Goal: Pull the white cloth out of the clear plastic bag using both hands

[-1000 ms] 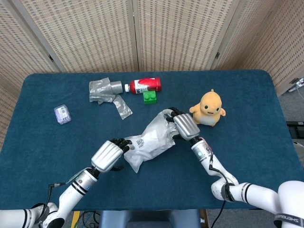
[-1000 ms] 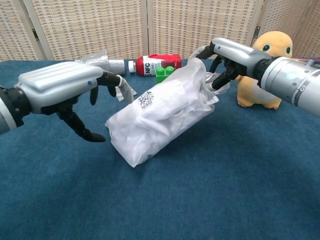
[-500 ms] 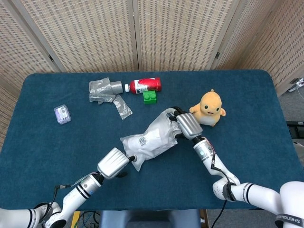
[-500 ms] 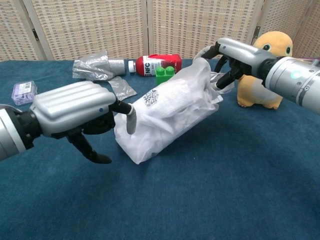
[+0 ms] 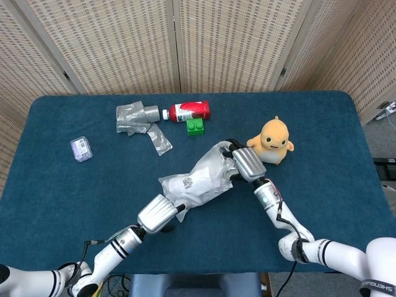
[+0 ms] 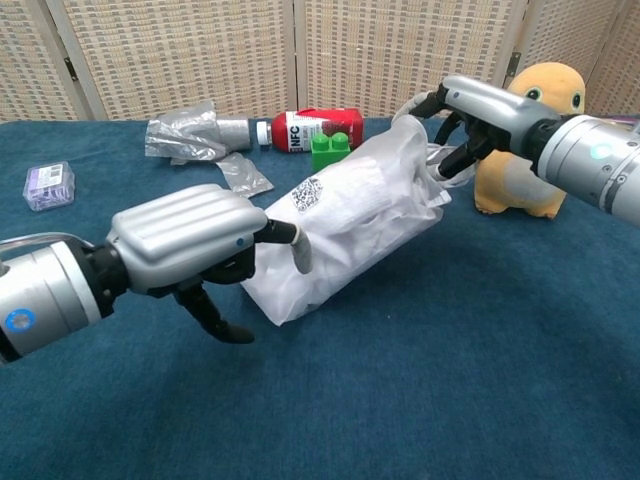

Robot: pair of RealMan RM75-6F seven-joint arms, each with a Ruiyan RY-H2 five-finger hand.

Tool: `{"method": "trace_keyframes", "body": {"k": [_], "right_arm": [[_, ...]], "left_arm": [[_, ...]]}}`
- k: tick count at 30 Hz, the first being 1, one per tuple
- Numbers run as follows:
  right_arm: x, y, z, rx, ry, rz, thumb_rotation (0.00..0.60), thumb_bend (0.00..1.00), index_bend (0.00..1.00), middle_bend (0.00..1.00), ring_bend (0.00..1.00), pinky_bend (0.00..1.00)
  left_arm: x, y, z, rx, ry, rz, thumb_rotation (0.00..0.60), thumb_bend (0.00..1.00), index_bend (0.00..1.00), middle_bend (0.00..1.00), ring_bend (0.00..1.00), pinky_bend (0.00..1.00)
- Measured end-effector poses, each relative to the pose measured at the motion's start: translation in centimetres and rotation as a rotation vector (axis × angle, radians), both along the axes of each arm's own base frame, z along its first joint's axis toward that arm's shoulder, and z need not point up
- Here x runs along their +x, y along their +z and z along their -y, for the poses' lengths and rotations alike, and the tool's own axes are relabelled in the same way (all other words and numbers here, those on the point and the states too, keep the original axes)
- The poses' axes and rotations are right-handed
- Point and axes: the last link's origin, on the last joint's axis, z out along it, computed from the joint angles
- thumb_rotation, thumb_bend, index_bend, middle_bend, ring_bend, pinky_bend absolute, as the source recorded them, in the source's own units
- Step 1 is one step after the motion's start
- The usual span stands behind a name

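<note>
Woven screens stand behind a dark blue table (image 5: 55,185), and all the action sits near its middle. Fingertips of the right hand (image 6: 480,110) are hooked into the gathered upper end of the clear plastic bag (image 5: 201,179), pinching the film beside the yellow duck toy (image 5: 271,141); that looks like an anchor, so the mouth stays put while the other end is worked. At the low end, one finger (image 6: 295,243) of the left hand (image 6: 190,245) presses against the bag's bottom corner, its thumb curled underneath toward the table. I cannot tell whether that hand actually has the plastic pinched or only touches it.

From those two holds the bag stretches on a slant, raised toward the right hand and resting on the table near the left. The white cloth (image 6: 345,225) is entirely inside, bunched and filling the bag so it looks plump and wrinkled, with a small printed code square on the plastic. Nothing white pokes out of the mouth, so the pulling seems not yet done.
</note>
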Motion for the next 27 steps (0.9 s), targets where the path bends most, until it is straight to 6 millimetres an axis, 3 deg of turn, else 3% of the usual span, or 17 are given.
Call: {"method": "trace_keyframes", "body": {"k": [27], "right_arm": [[0.2, -0.2, -0.2, 0.017, 0.001, 0.015, 0.600, 0.52, 0.79, 0.23, 0.11, 0.35]], "left_arm": [[-0.4, -2.4, -1.1, 0.052, 0.009, 0.005, 0.600, 0.11, 0.47, 1.00, 0.91, 1.00]]}}
